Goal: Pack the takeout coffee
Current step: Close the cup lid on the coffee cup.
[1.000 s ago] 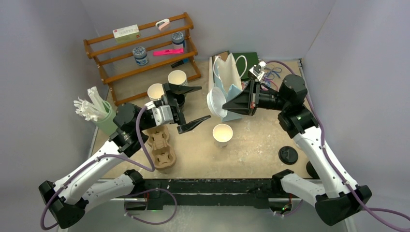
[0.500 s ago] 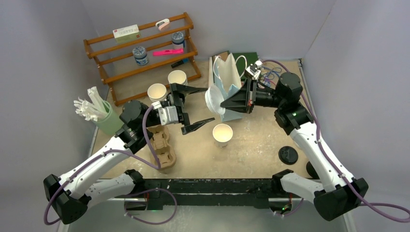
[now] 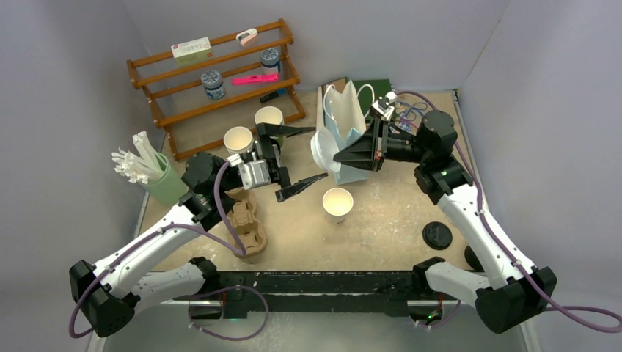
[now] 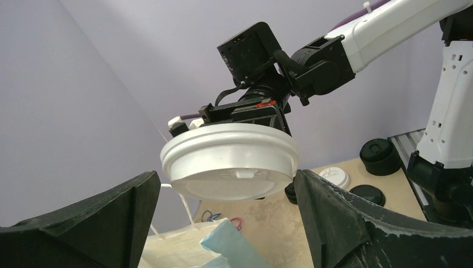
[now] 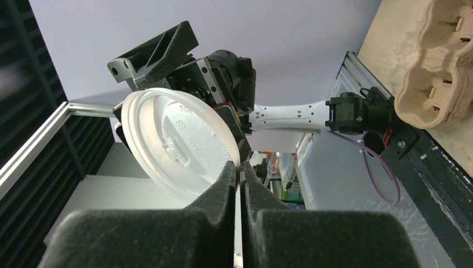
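The left arm has swung in toward the middle and its jaws have spread a touch wider over the last second, while the right arm has nudged its load up and to the left to meet it. That load is the white lid (image 5: 178, 142), held in the air on edge, just in front of the paper bag (image 3: 350, 117). The right gripper (image 5: 240, 167) is pinched tight on the lid's rim, fingers pressed together with only the plastic between them. The left gripper (image 3: 314, 155) comes at it gaping, one finger either side of the disc, and from its own wrist view neither finger looks to be touching the lid. It reads like a handover, or a regrip, being set up in mid-air.

Below and a little nearer, the cream cup (image 3: 337, 203) stands upright on the table (image 3: 381, 213) with its mouth uncovered. The black lid (image 3: 437, 235) lies flat off to the right, with other lids close by. The carrier (image 3: 246, 224) sits under the left arm with its pockets showing nothing in them.

So it's early days by my reckoning: no cup capped, nothing packed, and both lidding and loading still to do
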